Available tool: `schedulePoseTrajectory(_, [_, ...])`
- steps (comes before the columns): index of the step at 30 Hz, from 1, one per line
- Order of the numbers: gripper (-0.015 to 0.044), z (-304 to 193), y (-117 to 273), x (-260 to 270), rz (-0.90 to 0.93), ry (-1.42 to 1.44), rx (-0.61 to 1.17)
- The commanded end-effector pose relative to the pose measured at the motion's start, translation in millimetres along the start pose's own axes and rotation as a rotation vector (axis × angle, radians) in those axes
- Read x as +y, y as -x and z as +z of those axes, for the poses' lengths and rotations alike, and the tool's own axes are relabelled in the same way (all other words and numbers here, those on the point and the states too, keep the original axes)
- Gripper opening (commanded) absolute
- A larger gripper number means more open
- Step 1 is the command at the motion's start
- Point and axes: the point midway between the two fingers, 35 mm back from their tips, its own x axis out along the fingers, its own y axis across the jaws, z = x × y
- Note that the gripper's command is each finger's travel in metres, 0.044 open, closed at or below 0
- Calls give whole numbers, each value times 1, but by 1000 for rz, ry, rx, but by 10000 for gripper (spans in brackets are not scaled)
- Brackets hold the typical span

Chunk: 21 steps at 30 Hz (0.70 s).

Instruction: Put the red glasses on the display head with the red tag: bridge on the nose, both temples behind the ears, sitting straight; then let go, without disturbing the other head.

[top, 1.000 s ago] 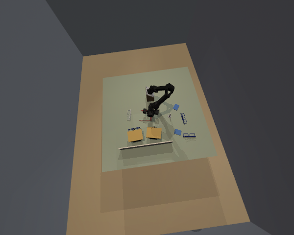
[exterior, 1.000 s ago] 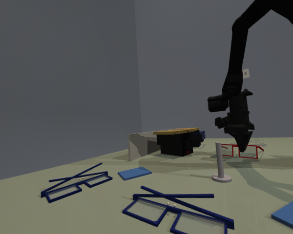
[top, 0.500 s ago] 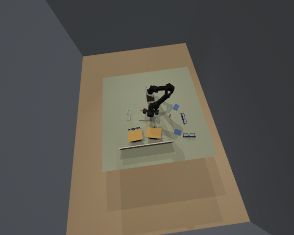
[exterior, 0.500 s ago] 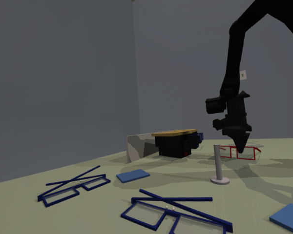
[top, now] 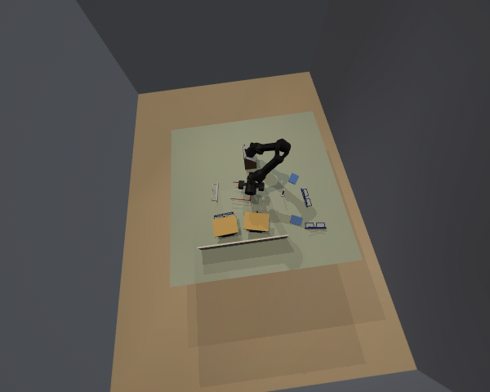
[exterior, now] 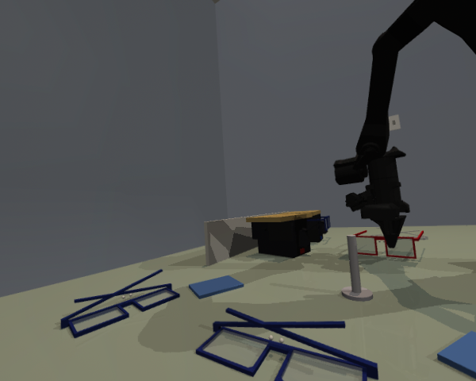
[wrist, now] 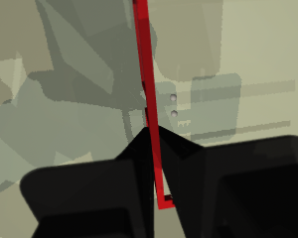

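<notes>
The red glasses (top: pixel 240 198) (exterior: pixel 415 248) (wrist: pixel 146 50) are upright, lenses down, with both temples unfolded and pointing away from the exterior camera. My gripper (exterior: pixel 391 244) (wrist: pixel 152 132) points down and is shut on their top bar, near the bridge. The lenses are low over the table; I cannot tell if they touch it. The head with the red tag (top: pixel 256 221) (exterior: pixel 283 236) is black with a flat orange top, and nothing is on its face. Its tag (exterior: pixel 302 250) shows low on the front. The other head (top: pixel 224 225) stands beside it, with blue glasses (top: pixel 224 215) on its face.
A pale post (exterior: pixel 354 264) (top: pixel 282 193) stands between the red glasses and the exterior view. A low wall (top: pixel 242 242) (exterior: pixel 217 241) runs behind the heads. Two more blue glasses (top: pixel 305 197) (top: pixel 315 225), two blue pads (top: pixel 293 178) (top: pixel 296 220) and white glasses (top: pixel 215 192) lie around.
</notes>
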Motion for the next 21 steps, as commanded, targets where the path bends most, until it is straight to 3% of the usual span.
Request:
schedulePoseTrajectory(1, [0,4,16,-1,-7,5,-9])
schedulePoseTrajectory(13, [0,3,92,-5,-5,-1,-2])
schedulePoseTrajectory(21, [0,3,98,-10,5,39,-13])
